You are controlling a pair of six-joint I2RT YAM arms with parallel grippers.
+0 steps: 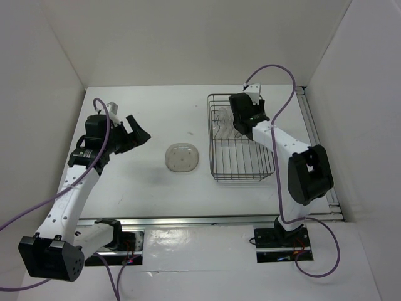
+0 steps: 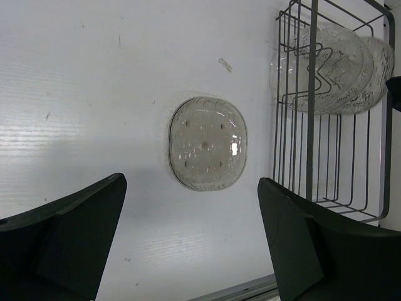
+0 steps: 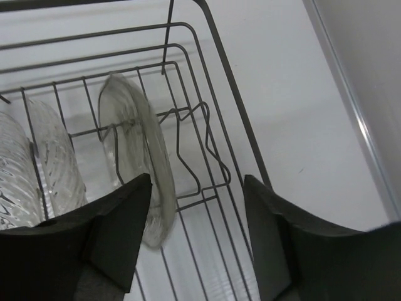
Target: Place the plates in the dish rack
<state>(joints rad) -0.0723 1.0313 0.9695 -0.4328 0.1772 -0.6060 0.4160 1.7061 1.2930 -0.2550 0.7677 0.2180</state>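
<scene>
Plastic plate (image 2: 207, 143): flat on table (image 1: 138, 182).
Rack (image 1: 244, 179): I see upright plates (image 3: 135, 141) inside.
Left gripper (image 1: 140, 132): apart — empty.
Right gripper (image 3: 197, 180): apart.

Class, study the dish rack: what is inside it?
Three clear plates stand on edge among the prongs of the dish rack. The right gripper covers part of the rack, so a further plate cannot be ruled out.
</scene>
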